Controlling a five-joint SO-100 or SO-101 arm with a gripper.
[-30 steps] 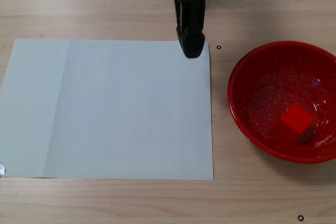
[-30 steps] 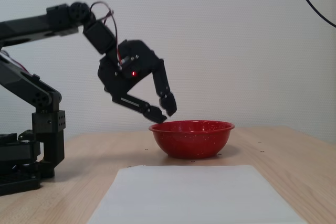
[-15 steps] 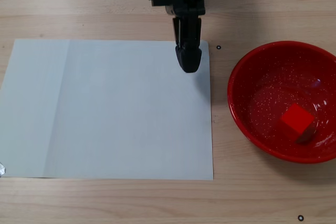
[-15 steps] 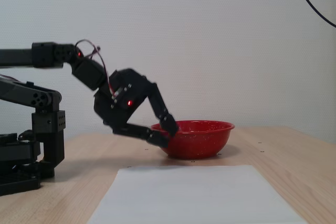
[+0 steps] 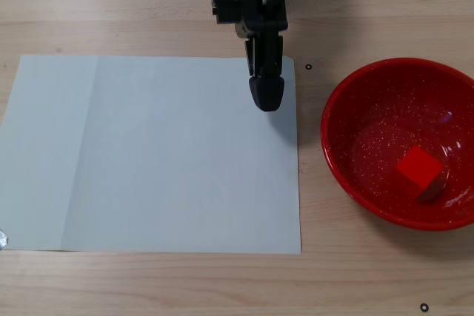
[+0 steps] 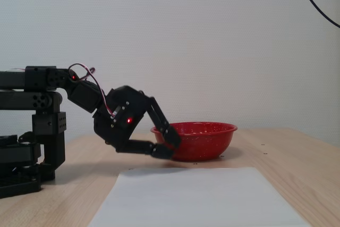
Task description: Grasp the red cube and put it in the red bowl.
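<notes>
Inside the red bowl, toward its right and lower part as the top-down fixed view shows it, sits the red cube; it is a small, matte, bright red-orange block, one corner turned toward the camera, resting on the bowl's floor close to the inner wall, far smaller than the vessel around it; nothing touches it. From the side-on fixed view the cube is hidden behind the bowl's wall. That bowl is round and glossy, deep red with fine white flecks, and stands on the pale wooden counter just to the right of a white sheet of paper, with a narrow strip of bare wood between them in the top-down view.

Well apart from the cube, the gripper hangs over the upper right corner of the paper, pointing down the picture; its black fingers lie together with no gap visible between the tips, and it grips nothing. In the side view the gripper sits low, just above the counter, its tips overlapping the bowl's left wall from this angle; whether they touch the bowl I cannot tell; the arm's black links fold back to the base at the left edge.
</notes>
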